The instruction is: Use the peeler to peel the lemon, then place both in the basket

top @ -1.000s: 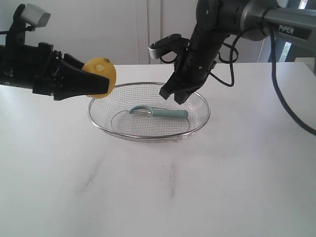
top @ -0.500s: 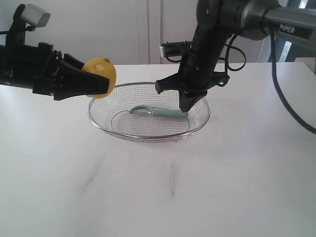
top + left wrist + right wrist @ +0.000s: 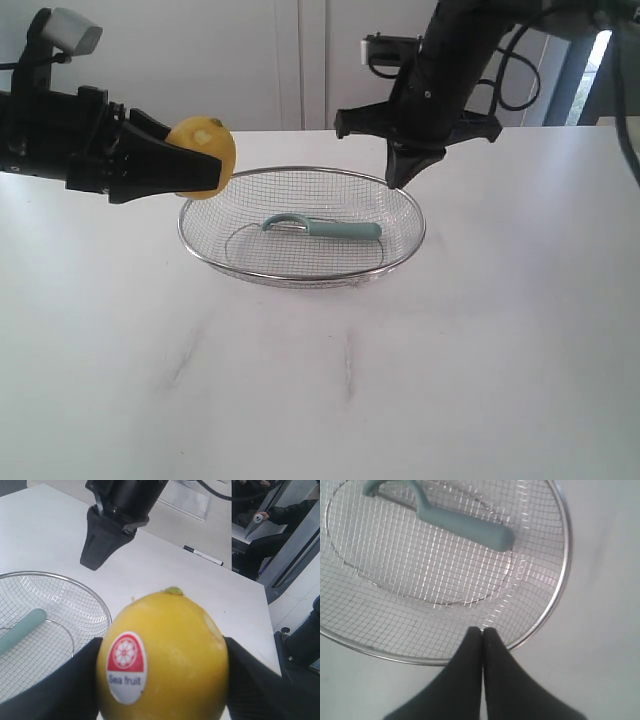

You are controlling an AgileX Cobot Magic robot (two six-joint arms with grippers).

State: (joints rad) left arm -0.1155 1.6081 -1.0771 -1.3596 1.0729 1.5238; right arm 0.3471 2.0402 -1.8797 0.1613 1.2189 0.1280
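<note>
Stage of the task, late phase. The left hand [image 3: 212, 166] is closed on the lemon [image 3: 203, 158], one finger on each side, and holds it in the air just outside the left rim of the basket [image 3: 300, 283], clear of the desk [image 3: 450, 380]. The left wrist view shows the fruit's near face: yellow skin that looks whole, with a round red-and-white sticker [image 3: 126, 666] on it. No peeled strip is visible on this face; the far side is hidden, so whether any peeling is done cannot be told from these views.

The peeler [image 3: 325, 227] lies flat on the mesh floor of the basket, its handle pointing toward the right rim and its curved head toward the left. Nothing grips it. This half of the depositing step therefore appears complete.

The right hand [image 3: 400, 180] hangs above the basket's far right rim, apart from the peeler. Its fingers are pressed together tip to tip and hold nothing, as the right wrist view confirms.

Judged remaining: the lemon is not yet in the basket. The move left would be short: carry the fruit over the rim, lower it onto the mesh beside the peeler's head, then open the fingers. A round fruit may roll on the shallow mesh, so a low release seems advisable.
</note>
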